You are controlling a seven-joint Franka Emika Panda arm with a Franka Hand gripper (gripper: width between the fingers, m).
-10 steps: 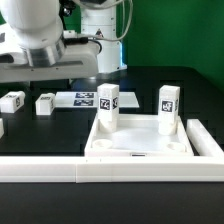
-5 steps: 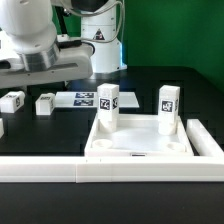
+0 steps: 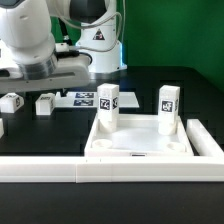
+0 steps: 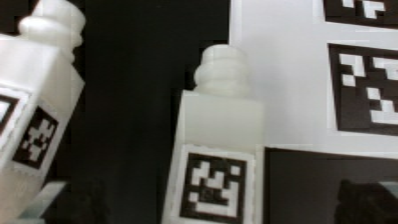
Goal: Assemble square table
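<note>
The square table's white slab lies in the corner of the border rail, with two tagged legs standing upright in its far sockets. Two loose legs lie on the black table at the exterior view's left, one next to the marker board and one farther left. The arm's hand hangs above them. In the wrist view my gripper is open, its dark fingers on either side of the nearer leg. The other leg lies beside it.
The marker board lies flat just beside the loose legs. The long white L-shaped rail runs along the front and up the exterior view's right side. The robot's base stands behind.
The arm's hand has come down toward the two loose legs at the exterior view's left. The slab and its upright legs have not moved.
</note>
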